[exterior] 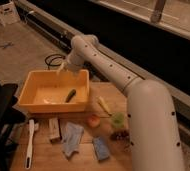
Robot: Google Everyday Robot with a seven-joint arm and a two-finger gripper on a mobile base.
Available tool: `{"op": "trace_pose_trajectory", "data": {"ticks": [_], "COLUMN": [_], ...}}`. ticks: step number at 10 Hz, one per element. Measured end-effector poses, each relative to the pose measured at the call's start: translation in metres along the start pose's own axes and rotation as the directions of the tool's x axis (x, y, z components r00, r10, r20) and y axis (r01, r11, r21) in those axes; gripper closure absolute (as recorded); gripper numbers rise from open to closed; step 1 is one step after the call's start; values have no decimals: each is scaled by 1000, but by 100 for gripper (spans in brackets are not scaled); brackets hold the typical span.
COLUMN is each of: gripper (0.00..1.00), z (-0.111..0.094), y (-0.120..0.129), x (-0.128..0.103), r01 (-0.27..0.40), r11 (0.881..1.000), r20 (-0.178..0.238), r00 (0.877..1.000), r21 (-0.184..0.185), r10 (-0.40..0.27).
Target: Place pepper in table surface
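Far left on the light brown wooden plank table surface there's a long white brush-like tool with a small brownish block beside it. Behind those sits the rectangular yellow plastic bin. The small dark green curved pepper is lying on the bin's floor, towards the right side, so not on the wood yet. The two-finger gripper hangs just over the bin's back rim, fingers apart and holding nothing. Carrying on right, there's a crumpled blue-grey cloth, a small orange round thing, a blue sponge, a pale yellow elongated vegetable, then a light green cup (can't tell what's in it) with a dark reddish cluster just in front
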Motion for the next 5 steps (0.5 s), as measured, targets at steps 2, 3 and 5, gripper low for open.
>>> {"op": "trace_pose_trajectory", "data": {"ticks": [2,3,5], "gripper": [35,35,35], "z": [13,19,41], "y": [8,9,21], "x": [-9,-12,-26], "r01": [7,9,-6], "r11": [1000,1000,999], "r20": [36,48,86], "r00": [999,999,996], "r21": [-22,-28,-45], "r10": [-6,-8,10]}}
